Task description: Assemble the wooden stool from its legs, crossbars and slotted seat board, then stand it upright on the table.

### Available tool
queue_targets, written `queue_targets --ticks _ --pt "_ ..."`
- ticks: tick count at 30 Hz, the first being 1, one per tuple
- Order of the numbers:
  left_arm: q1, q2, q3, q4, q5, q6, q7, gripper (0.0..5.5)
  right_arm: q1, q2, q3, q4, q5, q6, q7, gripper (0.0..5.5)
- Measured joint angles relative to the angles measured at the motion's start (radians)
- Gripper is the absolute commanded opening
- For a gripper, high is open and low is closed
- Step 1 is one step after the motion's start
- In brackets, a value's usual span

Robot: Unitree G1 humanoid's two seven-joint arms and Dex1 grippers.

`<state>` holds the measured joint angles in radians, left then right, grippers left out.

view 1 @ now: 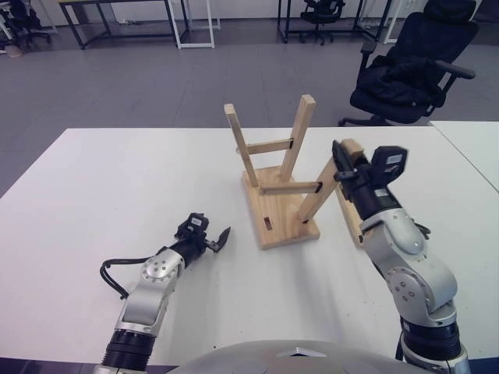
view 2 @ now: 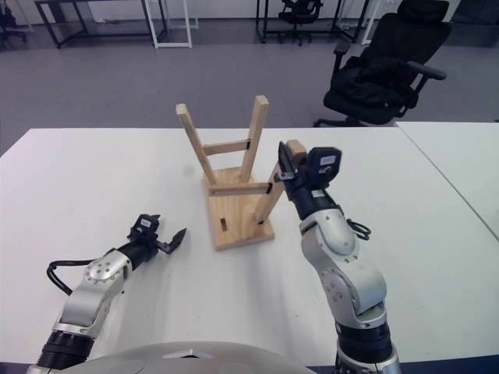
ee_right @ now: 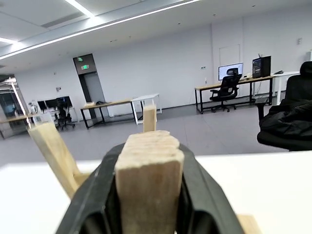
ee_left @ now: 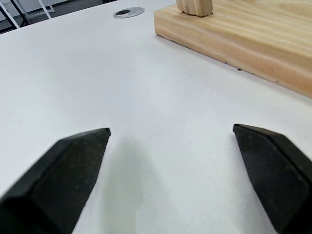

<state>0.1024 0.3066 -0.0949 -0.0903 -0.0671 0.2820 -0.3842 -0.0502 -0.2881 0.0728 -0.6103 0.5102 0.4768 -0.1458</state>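
Observation:
The stool stands upside down mid-table, its slotted seat board [view 1: 282,220] lying flat. Two legs [view 1: 299,134] rise from the board's far side, joined by a crossbar [view 1: 269,146]. A third leg [view 1: 323,191] leans from the board's near right corner, and a second crossbar [view 1: 292,187] meets it. My right gripper [view 1: 344,160] is shut on that leg's upper end [ee_right: 148,168]. Another wooden piece [view 1: 354,222] lies on the table, partly hidden by my right forearm. My left gripper [view 1: 219,237] rests open on the table, left of the board, with nothing between its fingertips [ee_left: 73,161].
A black office chair [view 1: 413,62] stands beyond the table's far right corner. A second white table [view 1: 472,148] begins at the right. A black cable [view 1: 113,273] loops beside my left forearm. A round metal grommet [ee_left: 128,11] sits in the tabletop beyond the board.

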Motion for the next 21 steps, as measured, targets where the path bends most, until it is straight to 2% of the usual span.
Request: queue_targets --ticks 4,12,18,21 --pt "-0.008 0.015 -0.001 -0.001 0.002 0.012 -0.007 4.65 -0.021 -0.016 0.014 0.016 -0.033 -0.004 0.029 1.08" --pt "-0.036 0.019 0.001 -0.015 0.0 0.038 -0.005 4.65 -0.103 -0.004 -0.031 0.053 -0.021 0.068 0.058 1.08" --pt "-0.043 0.015 0.011 -0.009 0.0 0.035 0.004 4.65 -0.12 0.023 -0.085 0.067 -0.009 0.067 0.103 2.33" --pt "-0.043 0.011 0.017 -0.009 0.001 0.033 0.01 4.65 -0.201 0.019 -0.127 0.058 -0.003 0.049 0.141 2.89"
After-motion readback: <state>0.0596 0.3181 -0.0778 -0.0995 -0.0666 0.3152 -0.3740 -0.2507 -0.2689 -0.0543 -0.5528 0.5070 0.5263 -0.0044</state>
